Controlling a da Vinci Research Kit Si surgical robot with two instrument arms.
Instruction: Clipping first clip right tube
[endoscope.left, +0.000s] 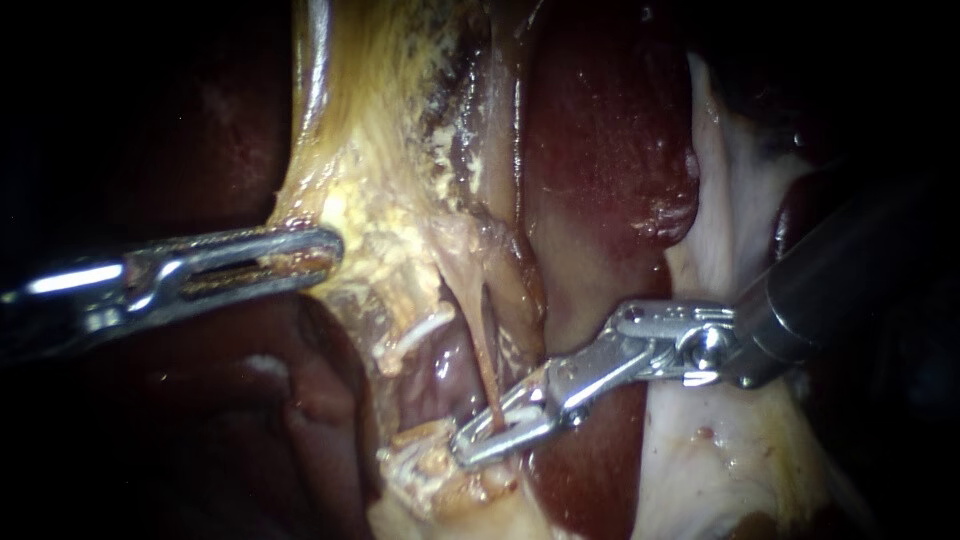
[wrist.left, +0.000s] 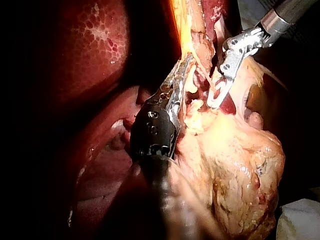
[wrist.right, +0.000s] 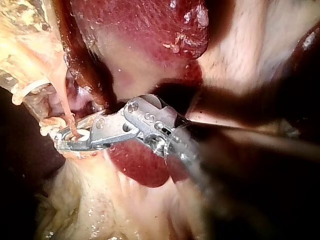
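Endoscope view: yellowish tissue (endoscope.left: 365, 225) is clamped tight in the left instrument (endoscope.left: 312, 255), with dark liver (endoscope.left: 600, 150) seen off to the side. A thin tube (endoscope.left: 487, 360) is run down into the narrow gap between the jaws of the right instrument (endoscope.left: 490, 440).

Left wrist view: both tips are seen just beside each other at the tissue.

Right wrist view: a whitish clip (wrist.right: 82, 135) is seated between the barely parted jaws, and the tube is met right there.

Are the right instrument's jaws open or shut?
Open. A gap shows between the right instrument's jaws, and the thin tube runs through it.
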